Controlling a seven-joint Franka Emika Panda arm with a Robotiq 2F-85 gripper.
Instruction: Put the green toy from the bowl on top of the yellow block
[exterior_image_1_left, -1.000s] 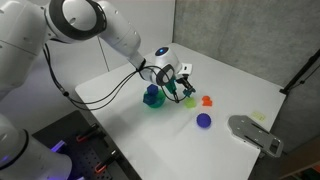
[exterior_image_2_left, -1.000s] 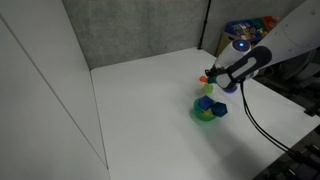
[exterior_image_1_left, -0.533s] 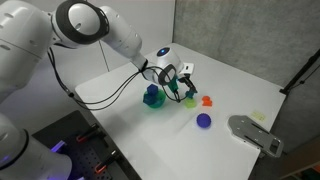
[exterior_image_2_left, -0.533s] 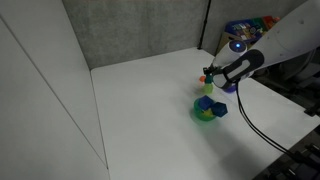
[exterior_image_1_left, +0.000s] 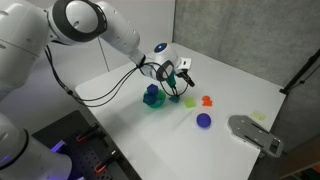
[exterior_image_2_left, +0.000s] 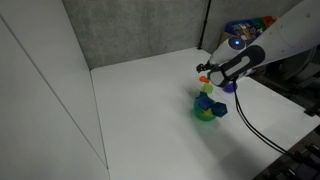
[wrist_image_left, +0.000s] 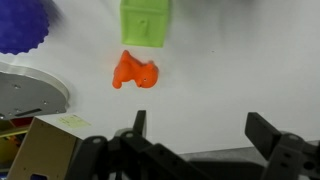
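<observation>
My gripper (wrist_image_left: 200, 122) is open with nothing between its fingers, and only bare white table shows in the gap. In both exterior views it hangs just above the yellow block (exterior_image_1_left: 190, 102) (exterior_image_2_left: 206, 100), clear of it. A small dark green toy (exterior_image_1_left: 187, 94) seems to rest on the table beside the teal bowl, though it is too small to be sure. In the wrist view the yellow block (wrist_image_left: 146, 22) is at the top edge and the green toy is not visible. The teal bowl (exterior_image_1_left: 153, 103) stands beside the block with a blue lumpy toy (exterior_image_1_left: 152, 94) in it.
An orange piece (wrist_image_left: 135, 71) lies close to the yellow block, and a purple ball (wrist_image_left: 20, 25) lies a little farther off. A grey device (exterior_image_1_left: 255, 133) sits at the table's edge. A grey wall backs the table, and a black cable (exterior_image_2_left: 255, 125) trails from the arm.
The jaws have gone from shut to open. The gripper has lifted a little off the yellow block, and the green toy is no longer between the fingers.
</observation>
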